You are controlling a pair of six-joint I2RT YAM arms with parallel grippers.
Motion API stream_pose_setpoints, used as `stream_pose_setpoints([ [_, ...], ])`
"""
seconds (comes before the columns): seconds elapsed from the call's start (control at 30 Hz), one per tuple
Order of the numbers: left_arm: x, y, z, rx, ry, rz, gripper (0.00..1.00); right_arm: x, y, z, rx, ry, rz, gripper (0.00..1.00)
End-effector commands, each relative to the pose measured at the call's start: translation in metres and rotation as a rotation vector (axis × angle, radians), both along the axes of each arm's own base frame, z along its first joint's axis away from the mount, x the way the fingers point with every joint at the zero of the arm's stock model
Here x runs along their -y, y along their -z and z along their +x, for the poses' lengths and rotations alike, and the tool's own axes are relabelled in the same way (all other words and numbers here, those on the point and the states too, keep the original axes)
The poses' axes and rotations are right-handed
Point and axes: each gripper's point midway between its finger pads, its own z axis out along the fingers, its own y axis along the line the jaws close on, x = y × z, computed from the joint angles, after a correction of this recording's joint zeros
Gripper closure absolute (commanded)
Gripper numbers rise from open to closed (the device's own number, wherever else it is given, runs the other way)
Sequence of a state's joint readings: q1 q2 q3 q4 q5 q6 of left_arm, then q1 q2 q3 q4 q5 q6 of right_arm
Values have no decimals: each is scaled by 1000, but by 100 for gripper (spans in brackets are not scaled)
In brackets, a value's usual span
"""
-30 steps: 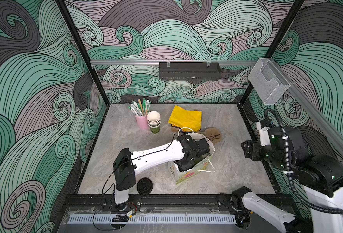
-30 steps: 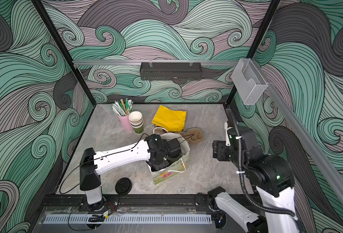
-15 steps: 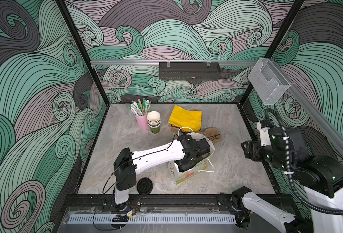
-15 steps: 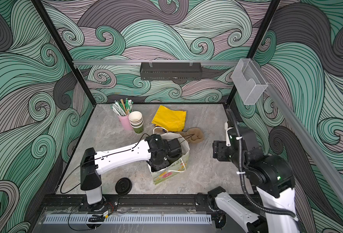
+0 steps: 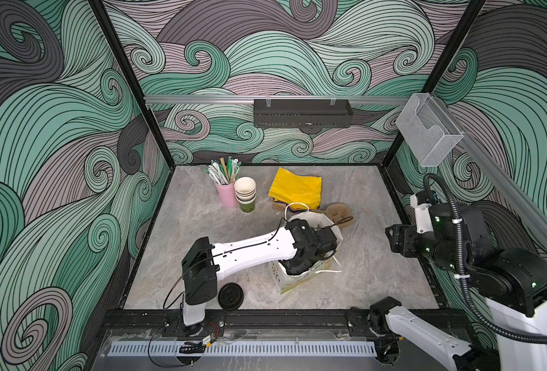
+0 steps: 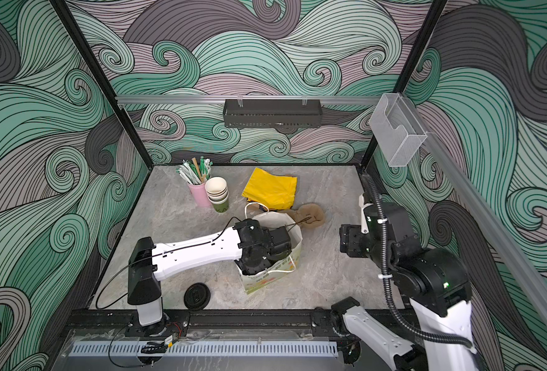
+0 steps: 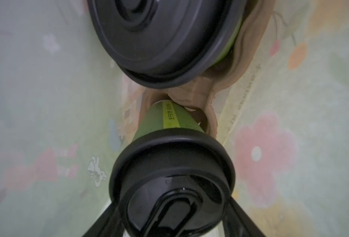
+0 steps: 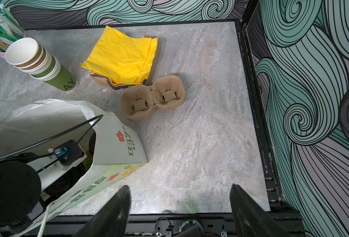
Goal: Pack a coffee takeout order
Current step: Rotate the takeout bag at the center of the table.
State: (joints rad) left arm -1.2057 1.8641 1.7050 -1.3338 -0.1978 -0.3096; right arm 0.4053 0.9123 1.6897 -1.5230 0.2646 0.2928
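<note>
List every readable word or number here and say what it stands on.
"KAY": on the lowest olive-green paper cup of the stack; earlier letters may be hidden.
Green print on the white flowered paper bag: too blurred to read.
Black print on the seam of the lidded green cup: too small to read.

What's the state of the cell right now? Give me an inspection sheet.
Surface: marble table, no spills seen.
Job's things: nearer lidded cup and second lidded cup in a carrier inside the paper bag; napkins, cup stack, loose lid outside.
Clutter: spare carrier, pink straw cup.
Grippers: left gripper in the bag, fingers beside the nearer cup's lid, grip unclear; right gripper open, empty.
Cables: left wrist cable crosses the bag mouth.
Surroundings: black wall tray, clear holder.
</note>
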Motion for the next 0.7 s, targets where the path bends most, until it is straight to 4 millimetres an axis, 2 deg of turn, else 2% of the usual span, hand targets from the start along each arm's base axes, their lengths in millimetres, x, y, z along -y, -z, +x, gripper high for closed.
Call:
stream_pose_setpoints([
  [0.0,-9,49,-16,-117,-25,113,69,4,0,-4,-1,20,-1,23],
  [0.4,-9,46,-8,-74,-54,99,69,6,1,-6,-2,23,-2,22],
  [0.67,-8,57,-16,-124,-87,81,69,7,1,-7,1,26,0,22],
])
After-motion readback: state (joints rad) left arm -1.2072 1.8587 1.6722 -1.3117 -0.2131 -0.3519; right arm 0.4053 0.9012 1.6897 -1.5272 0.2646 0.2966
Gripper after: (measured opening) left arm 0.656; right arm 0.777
